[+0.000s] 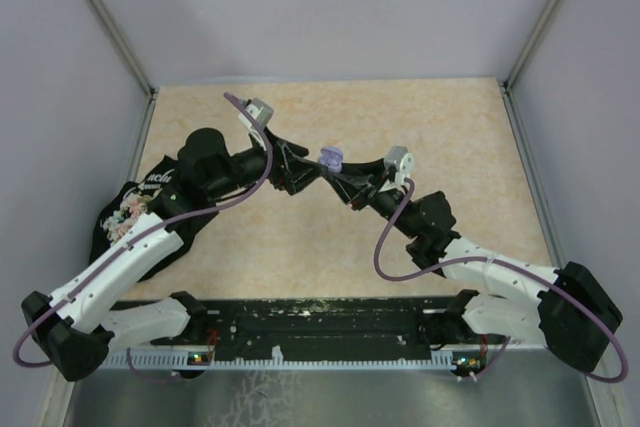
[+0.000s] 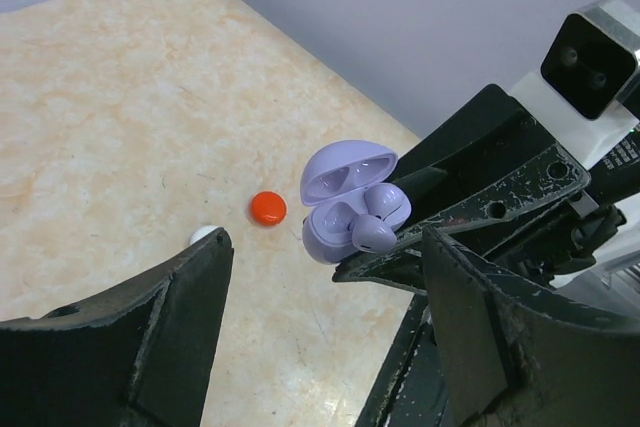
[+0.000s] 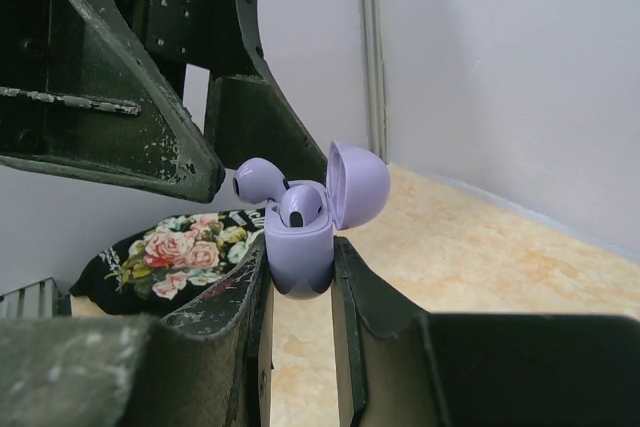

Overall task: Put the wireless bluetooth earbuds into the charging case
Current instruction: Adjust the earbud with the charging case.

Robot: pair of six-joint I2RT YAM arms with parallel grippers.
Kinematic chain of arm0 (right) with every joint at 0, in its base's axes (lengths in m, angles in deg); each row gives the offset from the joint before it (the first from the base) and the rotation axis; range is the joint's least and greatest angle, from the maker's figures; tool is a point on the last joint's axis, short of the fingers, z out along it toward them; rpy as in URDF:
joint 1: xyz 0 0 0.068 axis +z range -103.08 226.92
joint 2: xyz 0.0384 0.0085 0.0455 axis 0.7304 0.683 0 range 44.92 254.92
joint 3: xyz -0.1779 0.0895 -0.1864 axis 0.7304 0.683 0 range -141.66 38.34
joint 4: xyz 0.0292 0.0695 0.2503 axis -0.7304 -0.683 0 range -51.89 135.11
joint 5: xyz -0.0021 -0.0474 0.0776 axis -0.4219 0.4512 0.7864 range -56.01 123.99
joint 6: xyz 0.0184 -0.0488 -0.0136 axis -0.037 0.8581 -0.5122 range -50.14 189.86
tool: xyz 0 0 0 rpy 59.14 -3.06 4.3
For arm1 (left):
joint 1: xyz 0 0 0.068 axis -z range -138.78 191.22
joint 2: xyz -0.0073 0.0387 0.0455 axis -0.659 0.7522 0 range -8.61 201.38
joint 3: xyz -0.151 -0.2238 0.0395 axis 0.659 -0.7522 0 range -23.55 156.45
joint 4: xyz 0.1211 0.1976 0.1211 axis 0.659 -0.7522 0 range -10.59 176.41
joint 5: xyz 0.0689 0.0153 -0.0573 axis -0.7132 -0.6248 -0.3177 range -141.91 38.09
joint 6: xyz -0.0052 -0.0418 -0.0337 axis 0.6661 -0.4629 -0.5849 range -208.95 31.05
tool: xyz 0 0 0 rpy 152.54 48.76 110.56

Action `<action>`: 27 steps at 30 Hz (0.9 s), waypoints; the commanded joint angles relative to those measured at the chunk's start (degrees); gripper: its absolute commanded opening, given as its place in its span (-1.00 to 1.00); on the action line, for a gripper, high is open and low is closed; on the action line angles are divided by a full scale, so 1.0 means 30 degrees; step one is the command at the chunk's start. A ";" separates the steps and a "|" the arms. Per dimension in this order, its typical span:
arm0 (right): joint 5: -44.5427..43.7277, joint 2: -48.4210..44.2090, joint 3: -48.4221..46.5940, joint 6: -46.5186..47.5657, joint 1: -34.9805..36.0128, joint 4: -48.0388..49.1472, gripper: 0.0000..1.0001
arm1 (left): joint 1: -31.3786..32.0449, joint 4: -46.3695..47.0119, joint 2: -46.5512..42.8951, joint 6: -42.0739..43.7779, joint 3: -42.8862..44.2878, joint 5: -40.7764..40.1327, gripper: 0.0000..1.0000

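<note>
Clamping tight with the right gripper (image 3: 300, 292) on the lower body of the lilac charging case (image 3: 298, 245), one finger pressing on each side. Holding that case upright and raised off the table (image 1: 430, 127), with the lid hinging open above it. Carrying both lilac earbuds (image 3: 302, 205) in the open case: seating one down in its well, leaving the other tilted on the rim and poking out sideways past it.

Standing wide apart with the left gripper (image 2: 325, 247), gripping nothing, its two dark fingers (image 2: 190, 287) framing the case from the front in the left wrist view. Hovering just beside the case, with one scuffed finger sitting very near the protruding earbud in the right wrist view; touching it or not, cannot tell. Facing nose to nose above the middle of the table in the top view, both arms reaching in from the near edge.

Lying on the tabletop below and beyond the case: a small red round piece (image 2: 267, 208), and near it a small white piece (image 2: 203, 235), partly hiding behind the left gripper's finger. Sitting at the left edge of the table, by the left arm: a black bag with a flower print (image 1: 128, 209).
</note>
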 commanded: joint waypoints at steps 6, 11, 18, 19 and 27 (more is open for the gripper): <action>-0.0267 -0.0595 -0.0637 0.0136 0.0019 0.0954 -1.00 | 0.0352 -0.0596 -0.0013 0.0539 0.0764 -0.2369 0.45; -0.0325 -0.0690 -0.0608 0.0190 -0.0003 0.0927 -1.00 | 0.0366 -0.1515 -0.0250 0.0990 0.0667 -0.3251 0.34; -0.0094 -0.0860 -0.0558 0.0249 -0.0010 0.0759 -1.00 | 0.0324 -0.2444 -0.0457 0.1082 0.0610 -0.4681 0.30; 0.0048 -0.0895 -0.0555 0.0316 -0.0010 0.0663 -1.00 | 0.0301 -0.2426 -0.0479 0.1082 0.0649 -0.4612 0.30; 0.1237 -0.1428 -0.0214 -0.0094 -0.0617 -0.0021 -1.00 | -0.0734 -0.1643 -0.0624 0.1116 0.1015 -0.0442 0.52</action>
